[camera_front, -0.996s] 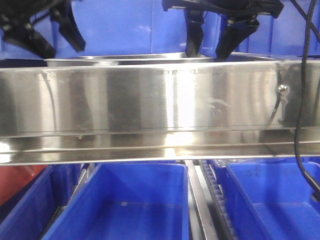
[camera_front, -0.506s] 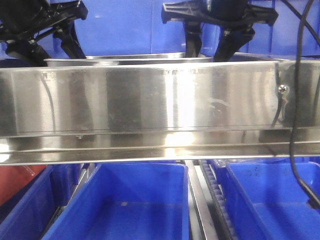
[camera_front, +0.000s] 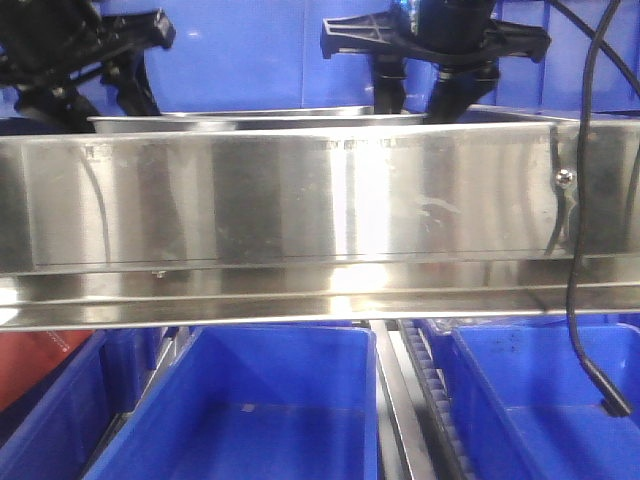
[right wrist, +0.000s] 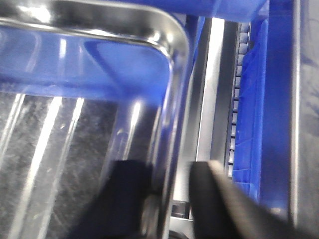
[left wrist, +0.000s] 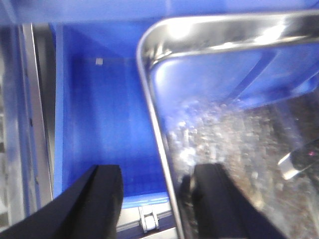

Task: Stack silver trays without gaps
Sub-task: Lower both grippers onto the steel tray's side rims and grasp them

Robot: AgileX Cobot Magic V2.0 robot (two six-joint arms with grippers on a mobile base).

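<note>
Steel fills the middle of the front view: a long, shiny stainless-steel shelf rail (camera_front: 300, 200) with a small screw (camera_front: 566, 177) near its right end runs from edge to edge. Just above its top edge shows the thin flat rim of a shallow, round-cornered silver tray (camera_front: 250, 121), set against blue plastic behind. A second thin steel line lies just above that rim. Whether it is another tray or the far rim of the same one cannot be told from here.

The black left gripper (camera_front: 95, 100) hangs over the tray's left end. In its wrist view the jaws stand apart and straddle the tray's left rim. One finger is over the floor of a deep blue plastic bin (left wrist: 99, 124) beside the tray, and the other is inside the tray over its scratched bottom.

The black right gripper (camera_front: 420, 100) hangs over the tray's right end. Its jaws are likewise spread, with the right rim between them. One finger is inside the tray, and the other is outside over a narrow steel channel (right wrist: 214, 74).

Below the rail sit two open blue plastic crates (camera_front: 270, 400), side by side. A black cable (camera_front: 575, 250) hangs down in front of the rail on the right.
</note>
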